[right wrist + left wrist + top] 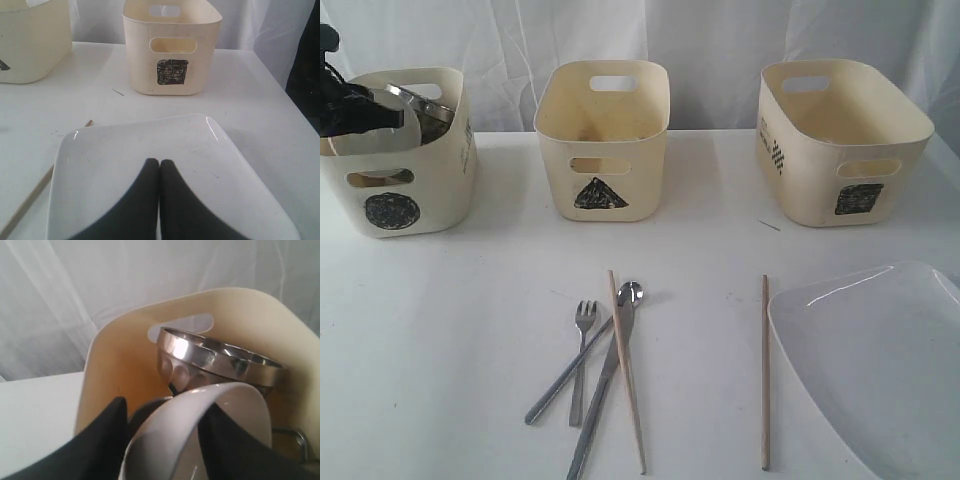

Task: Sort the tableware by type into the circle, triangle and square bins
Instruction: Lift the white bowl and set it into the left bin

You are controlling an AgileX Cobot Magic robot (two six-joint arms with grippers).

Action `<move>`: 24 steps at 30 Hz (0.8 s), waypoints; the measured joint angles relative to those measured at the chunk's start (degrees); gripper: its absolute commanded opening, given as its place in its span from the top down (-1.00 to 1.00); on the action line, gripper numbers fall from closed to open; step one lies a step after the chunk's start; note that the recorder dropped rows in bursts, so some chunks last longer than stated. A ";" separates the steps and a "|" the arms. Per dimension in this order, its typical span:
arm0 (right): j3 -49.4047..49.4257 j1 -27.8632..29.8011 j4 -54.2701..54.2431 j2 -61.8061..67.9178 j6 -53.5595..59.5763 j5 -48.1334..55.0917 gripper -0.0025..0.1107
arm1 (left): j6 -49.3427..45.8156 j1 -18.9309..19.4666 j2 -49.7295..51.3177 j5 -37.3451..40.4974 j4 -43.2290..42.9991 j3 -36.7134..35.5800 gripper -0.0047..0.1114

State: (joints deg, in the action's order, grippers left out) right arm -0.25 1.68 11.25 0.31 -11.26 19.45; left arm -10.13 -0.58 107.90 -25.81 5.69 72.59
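My left gripper (165,440) is opening around the rim of the small white bowl (220,400), which is tilted inside the top of the circle bin (395,180). A steel bowl (215,360) leans in that bin behind it. In the exterior view the left gripper (350,105) and white bowl (375,135) are at the far left. The triangle bin (603,140) and square bin (840,140) stand further right. A fork (582,340), spoon (629,294), knife (565,375) and two chopsticks (626,370) (765,370) lie on the table. My right gripper (159,165) hovers shut above the large white plate (125,150).
A steel mug handle (295,437) shows low in the circle bin. White curtain hangs behind the bins. The plate (880,360) reaches past the table's front right corner area. The square bin (172,47) stands just beyond the plate.
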 measured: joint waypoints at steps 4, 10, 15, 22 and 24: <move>0.00 0.00 0.00 0.00 0.00 0.00 0.96 | -0.15 0.00 -4.94 11.58 -0.12 0.46 -0.10; 0.00 0.00 0.00 0.00 0.00 0.00 0.96 | -0.15 0.00 -17.53 26.38 -0.17 0.48 0.23; 0.00 0.00 0.00 0.00 0.00 0.00 0.96 | 1.73 0.00 -27.21 38.57 -0.50 0.48 0.92; 0.00 0.00 0.00 0.00 0.00 0.00 0.96 | 5.46 0.00 -33.41 54.98 -0.62 -2.54 0.92; 0.00 0.00 0.00 0.00 0.00 0.00 0.96 | 7.71 0.00 -36.26 55.96 -0.62 -4.55 0.92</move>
State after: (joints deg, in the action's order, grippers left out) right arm -0.25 1.68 11.25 0.31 -11.26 19.45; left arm -2.41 -0.58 71.63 30.14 5.07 68.04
